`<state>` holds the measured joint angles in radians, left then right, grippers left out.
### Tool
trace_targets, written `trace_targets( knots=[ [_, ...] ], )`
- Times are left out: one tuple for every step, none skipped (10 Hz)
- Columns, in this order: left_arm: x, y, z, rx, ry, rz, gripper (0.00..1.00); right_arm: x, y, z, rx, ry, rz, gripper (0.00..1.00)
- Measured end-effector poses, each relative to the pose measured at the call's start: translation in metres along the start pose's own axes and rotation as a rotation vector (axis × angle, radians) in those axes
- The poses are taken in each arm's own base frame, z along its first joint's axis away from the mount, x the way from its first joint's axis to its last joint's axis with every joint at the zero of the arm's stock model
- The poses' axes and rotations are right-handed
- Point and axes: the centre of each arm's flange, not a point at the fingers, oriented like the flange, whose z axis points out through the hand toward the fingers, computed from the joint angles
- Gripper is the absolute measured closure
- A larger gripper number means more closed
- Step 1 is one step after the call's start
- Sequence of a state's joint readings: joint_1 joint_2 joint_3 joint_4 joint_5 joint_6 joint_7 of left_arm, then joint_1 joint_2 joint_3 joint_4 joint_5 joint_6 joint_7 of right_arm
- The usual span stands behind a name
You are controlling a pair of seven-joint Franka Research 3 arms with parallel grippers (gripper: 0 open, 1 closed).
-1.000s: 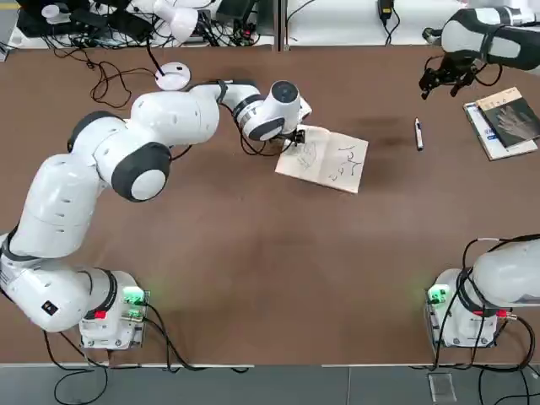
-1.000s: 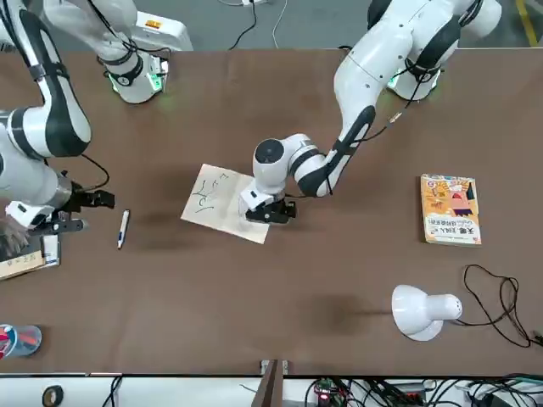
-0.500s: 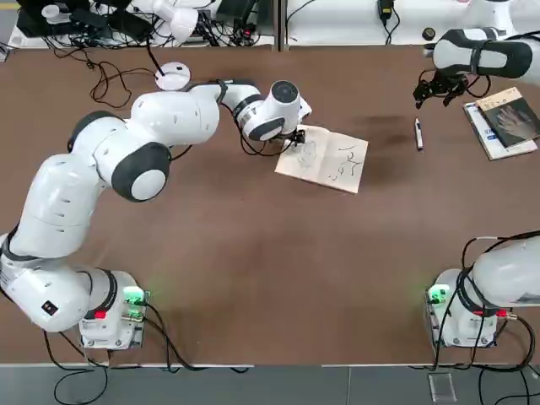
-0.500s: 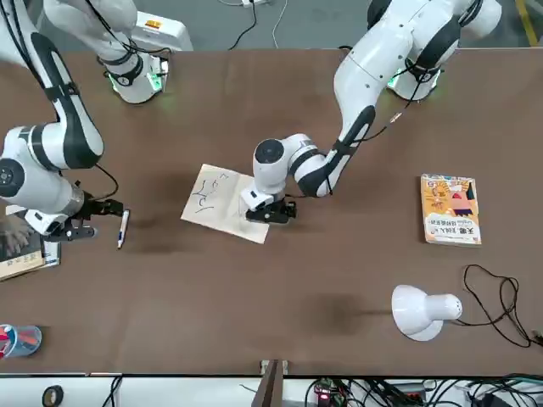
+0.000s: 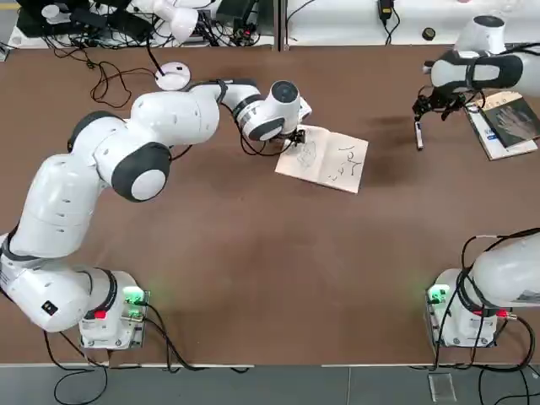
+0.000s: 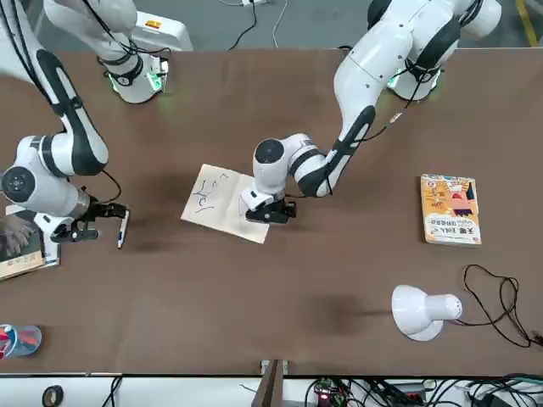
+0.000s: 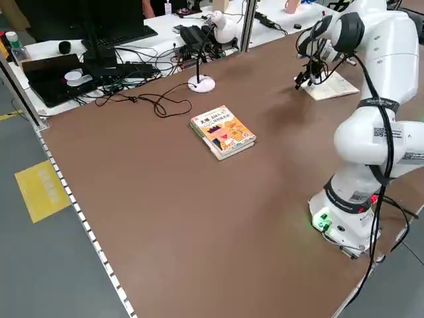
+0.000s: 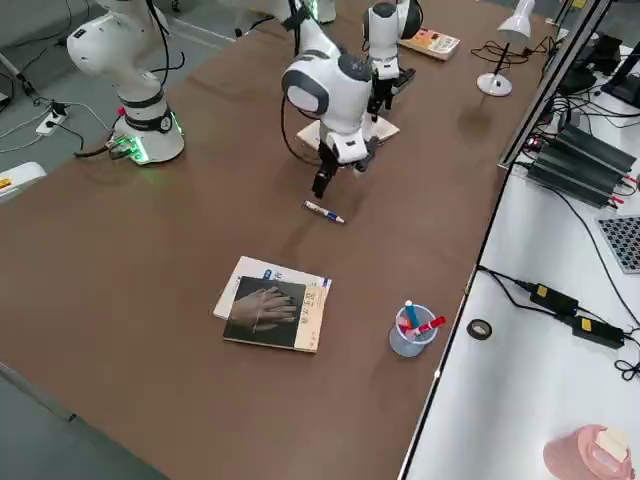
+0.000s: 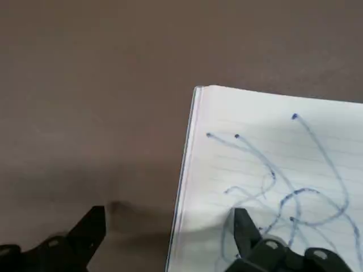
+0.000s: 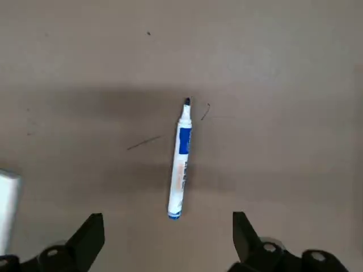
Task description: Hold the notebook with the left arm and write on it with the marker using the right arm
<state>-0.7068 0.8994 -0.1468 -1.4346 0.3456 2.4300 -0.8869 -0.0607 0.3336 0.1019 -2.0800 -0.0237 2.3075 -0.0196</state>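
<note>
The notebook (image 5: 322, 158) lies open on the counter (image 5: 253, 270) near its middle, the left gripper (image 5: 294, 135) at its left edge. The marker (image 5: 418, 135) lies well to the notebook's right, under the right gripper (image 5: 432, 107). Farther right lies a book (image 5: 504, 121); a lamp (image 6: 422, 311) and another book (image 6: 450, 209) sit on the robot's left side.

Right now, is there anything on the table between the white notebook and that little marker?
No. In the top view, only bare brown table separates the notebook from the marker. The right end effector hangs open above the marker.
</note>
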Motion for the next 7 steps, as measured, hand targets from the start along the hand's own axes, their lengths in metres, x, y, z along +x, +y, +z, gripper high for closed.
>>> trace_targets(
  knots=[
    [0.000,0.000,0.000,0.000,0.000,0.000,0.00,-0.003,0.000,0.009,0.001,-0.002,-0.001,0.00],
    [0.000,0.000,0.000,0.000,0.000,0.000,0.00,-0.004,-0.001,0.015,0.002,-0.004,-0.001,0.00],
    [0.000,0.000,0.000,0.000,0.000,0.000,0.00,-0.005,-0.001,0.020,0.003,-0.002,-0.001,0.00],
    [0.000,0.000,0.000,0.000,0.000,0.000,0.00,-0.005,-0.001,0.023,0.004,-0.001,0.002,0.00],
    [0.000,0.000,0.000,0.000,0.000,0.000,0.00,-0.004,-0.001,0.026,0.004,0.000,0.006,0.00],
    [0.000,0.000,0.000,0.000,0.000,0.000,0.00,-0.004,-0.001,0.029,0.005,0.005,0.008,0.00],
    [0.000,0.000,0.000,0.000,0.000,0.000,0.00,-0.003,-0.001,0.033,0.006,0.012,0.010,0.00]
  ],
)
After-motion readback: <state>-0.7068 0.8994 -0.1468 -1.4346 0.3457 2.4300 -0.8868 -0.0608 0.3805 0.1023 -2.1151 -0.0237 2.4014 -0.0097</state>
